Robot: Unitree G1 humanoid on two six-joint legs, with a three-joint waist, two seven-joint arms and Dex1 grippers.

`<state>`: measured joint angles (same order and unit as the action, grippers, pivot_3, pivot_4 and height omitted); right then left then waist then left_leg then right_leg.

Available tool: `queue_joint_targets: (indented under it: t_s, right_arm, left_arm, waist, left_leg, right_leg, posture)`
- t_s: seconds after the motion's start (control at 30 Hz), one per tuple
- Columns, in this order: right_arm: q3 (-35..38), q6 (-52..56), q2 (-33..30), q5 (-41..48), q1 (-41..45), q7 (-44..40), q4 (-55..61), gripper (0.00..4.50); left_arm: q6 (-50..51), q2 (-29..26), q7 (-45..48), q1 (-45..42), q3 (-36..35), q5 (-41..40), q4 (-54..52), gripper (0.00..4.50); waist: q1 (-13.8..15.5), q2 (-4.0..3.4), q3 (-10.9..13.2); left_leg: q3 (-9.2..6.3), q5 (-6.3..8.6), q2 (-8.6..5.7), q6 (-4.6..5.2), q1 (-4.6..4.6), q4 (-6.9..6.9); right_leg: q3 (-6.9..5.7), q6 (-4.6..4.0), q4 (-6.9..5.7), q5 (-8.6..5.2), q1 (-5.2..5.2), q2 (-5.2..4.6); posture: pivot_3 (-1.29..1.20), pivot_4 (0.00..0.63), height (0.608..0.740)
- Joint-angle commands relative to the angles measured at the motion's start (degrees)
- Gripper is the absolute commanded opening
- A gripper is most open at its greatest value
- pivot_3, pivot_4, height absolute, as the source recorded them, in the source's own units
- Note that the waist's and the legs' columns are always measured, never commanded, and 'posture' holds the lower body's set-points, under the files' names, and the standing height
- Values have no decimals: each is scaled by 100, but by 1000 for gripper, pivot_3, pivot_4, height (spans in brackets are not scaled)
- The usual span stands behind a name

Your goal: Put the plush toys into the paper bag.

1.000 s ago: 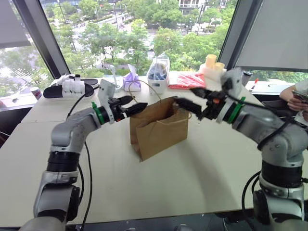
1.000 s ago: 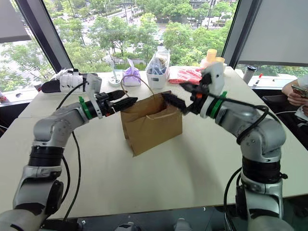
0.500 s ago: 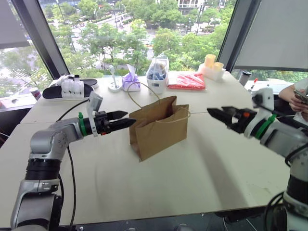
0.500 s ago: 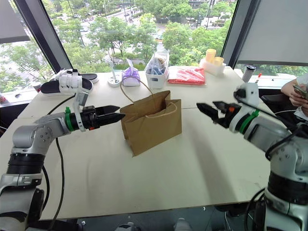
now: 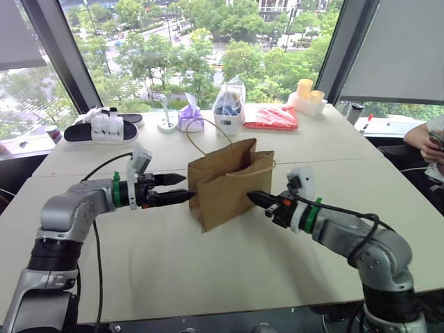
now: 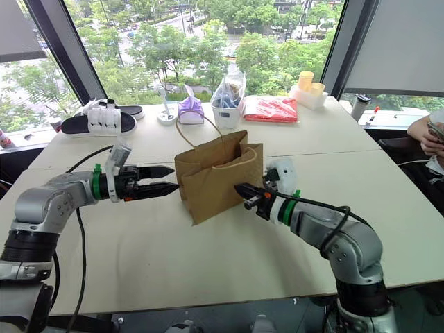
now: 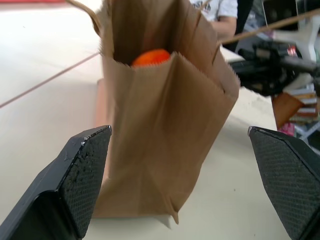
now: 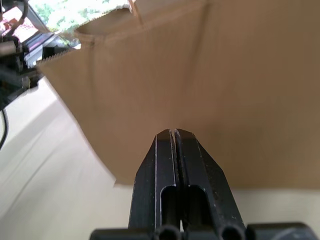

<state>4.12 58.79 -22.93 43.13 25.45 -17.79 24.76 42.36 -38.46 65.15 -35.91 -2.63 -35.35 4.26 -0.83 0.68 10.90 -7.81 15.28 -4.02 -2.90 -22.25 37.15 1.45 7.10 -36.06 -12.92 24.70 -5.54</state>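
The brown paper bag (image 5: 232,184) stands upright and open at the table's middle, its far cord handle up, the near one flopped over the rim. An orange plush toy (image 7: 151,56) peeks over the bag's rim from inside, seen in the left wrist view. My left gripper (image 5: 186,188) hovers level just left of the bag, open, its fingers (image 7: 82,175) spread wide with nothing between them. My right gripper (image 5: 251,197) is shut and empty, its tip (image 8: 172,132) close to the bag's right lower side; I cannot tell whether it touches.
Along the table's far edge sit a purple pouch (image 5: 189,116), a clear plastic bag (image 5: 229,107), a red packet (image 5: 270,116), yellow cups (image 5: 305,94) and black slippers (image 5: 104,128). A person's hand (image 5: 427,139) shows at the right edge.
My right gripper has dropped from beside the bag's mouth to its lower right side and shut. My left gripper has sunk and drawn back from the mouth, staying open.
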Motion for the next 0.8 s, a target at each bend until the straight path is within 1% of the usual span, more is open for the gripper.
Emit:
queue_joint_targets:
  t_s: [0.03, 0.2, 0.43, 0.5, 0.57, 0.77, 0.8]
  right_arm:
    - [-243, -354, 122, -317, 217, -54, -237, 34]
    - [-448, -617, 276, -617, 449, -115, -598, 34]
    - [-477, -688, 358, -766, 498, -165, -680, 34]
    - [-459, -659, 351, -771, 455, -172, -619, 0]
    - [-435, -618, 331, -772, 401, -179, -541, 0]
    - [-248, -435, 227, -647, 273, -196, -265, 0]
    - [-188, -383, 194, -600, 242, -207, -185, 0]
  left_arm:
    - [-457, 225, -129, -43, 153, 271, -11, 4500]
    - [-960, 688, -342, -67, 368, 624, 201, 4500]
    - [-984, 1041, -579, -70, 320, 629, 95, 4500]
    - [-971, 1090, -688, -47, 252, 602, 67, 3976]
    - [-953, 1101, -756, -21, 223, 591, 27, 3305]
    - [-917, 1167, -879, -2, 245, 575, -31, 256]
    - [-907, 1183, -890, -6, 268, 583, -26, 23]
  waist:
    - [5, 0, 0]
    - [-3, 0, 0]
    - [-17, 0, 0]
    - [-14, 0, 0]
    - [-14, 0, 0]
    - [-12, 0, 0]
    - [-12, 0, 0]
  left_leg:
    - [-1, 0, 0, 0, 0, 0]
    - [-1, 0, -1, 0, -1, -1]
    - [-2, 0, 0, 0, -1, -2]
    - [-2, 0, -1, 0, -1, -2]
    - [-2, 0, -1, 0, -1, -2]
    - [-2, 0, -1, 0, -1, -2]
    - [-2, 0, -1, 0, -1, -2]
  right_leg:
    - [0, 0, 0, 0, 0, 0]
    - [0, 0, 0, 0, 1, 0]
    - [0, 0, -1, 0, 3, 1]
    - [0, 0, -1, 0, 3, 0]
    - [0, 0, -2, 0, 3, 0]
    - [0, 0, -2, 0, 3, 0]
    - [0, 0, -2, 0, 3, 0]
  posture:
    - [0, 150, 740]
    - [0, 150, 740]
    - [0, 150, 740]
    - [0, 150, 740]
    - [0, 150, 740]
    - [0, 150, 740]
    - [0, 150, 740]
